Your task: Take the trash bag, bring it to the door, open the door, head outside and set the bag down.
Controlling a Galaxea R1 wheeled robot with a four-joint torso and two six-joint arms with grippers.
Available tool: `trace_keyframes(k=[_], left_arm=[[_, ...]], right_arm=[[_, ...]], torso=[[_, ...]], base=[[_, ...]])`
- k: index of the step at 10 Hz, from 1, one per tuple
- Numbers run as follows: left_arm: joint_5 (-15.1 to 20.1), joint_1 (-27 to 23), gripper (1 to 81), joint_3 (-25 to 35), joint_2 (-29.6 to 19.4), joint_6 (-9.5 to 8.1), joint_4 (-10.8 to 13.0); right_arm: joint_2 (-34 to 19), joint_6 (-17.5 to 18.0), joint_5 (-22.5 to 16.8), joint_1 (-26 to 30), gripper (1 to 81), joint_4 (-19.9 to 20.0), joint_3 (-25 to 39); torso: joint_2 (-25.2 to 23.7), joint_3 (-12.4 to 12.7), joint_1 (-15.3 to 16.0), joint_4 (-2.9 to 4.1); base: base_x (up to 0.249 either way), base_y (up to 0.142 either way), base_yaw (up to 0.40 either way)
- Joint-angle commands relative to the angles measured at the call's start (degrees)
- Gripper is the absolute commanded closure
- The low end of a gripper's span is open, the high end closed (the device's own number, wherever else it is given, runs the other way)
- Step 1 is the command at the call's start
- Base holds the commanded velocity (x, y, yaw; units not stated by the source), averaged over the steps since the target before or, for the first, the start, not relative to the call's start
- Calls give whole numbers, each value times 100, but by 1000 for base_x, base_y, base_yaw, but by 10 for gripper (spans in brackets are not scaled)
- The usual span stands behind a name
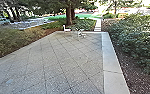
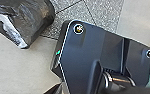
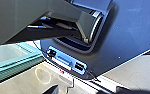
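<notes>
The trash bag (image 2: 23, 17), black with a whitish patch, shows in the left wrist view against grey paving and a paler slab. I cannot tell for certain whether it rests on the ground. A dark part of my left gripper (image 2: 53, 89) shows in that view, with pale ground visible between it and the bag. In the right wrist view, a dark tip of my right gripper (image 3: 52, 90) is over a pale floor, with no bag at it. A greenish glass panel with a frame (image 3: 16, 61), perhaps part of the door, stands near the robot's base.
In the head view, a paved yard (image 1: 66, 60) stretches ahead with a pale border (image 1: 113, 65) along its right. Bushes (image 1: 138, 42) flank it on the right and lower plants (image 1: 13, 41) on the left. White chairs (image 1: 66, 28) stand at the far end before a tree trunk (image 1: 70, 15).
</notes>
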Motion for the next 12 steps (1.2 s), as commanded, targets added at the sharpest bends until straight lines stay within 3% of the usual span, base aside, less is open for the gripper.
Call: trace_keyframes(k=[1, 2, 4, 5, 6, 7, 8, 12], left_arm=[[-187, 430, 10, -38, 196, 149, 746], [-338, 702, 10, -20, 284, 219, 949], [-671, 1132, 10, -11, 346, 238, 1134], [-804, 1326, 10, -11, 390, 246, 1274], [-867, 1494, 10, -11, 460, 246, 1460], [-901, 1616, 10, -11, 487, 246, 1530], [-919, 1687, 10, -11, 487, 237, 1530], [-1682, 2030, 10, -46, 557, 212, 1513]], right_arm=[[129, 39, -338, 162, 10, 67, 136], [138, 39, -338, 162, 10, 67, 136], [138, 39, -338, 154, 10, 75, 136], [146, 39, -338, 162, 10, 67, 136], [147, 39, -338, 162, 10, 67, 136], [164, 48, -338, 162, 10, 67, 136], [164, 39, -330, 162, 10, 58, 136], [270, 30, -224, 153, 10, 32, 101]], torso=[[0, 337, 2, -455], [0, 493, 0, -577], [0, 815, -2, -851], [-5, 1014, -6, -928], [-6, 1167, -9, -857], [-6, 857, -13, -802], [-11, 984, -15, -835], [-18, 1055, -24, -848]], base=[[0, 0, 0], [0, 0, 0], [0, 0, 0], [0, 0, 0], [0, 0, 0], [0, 0, 0], [0, 0, 0], [0, 0, 0]])
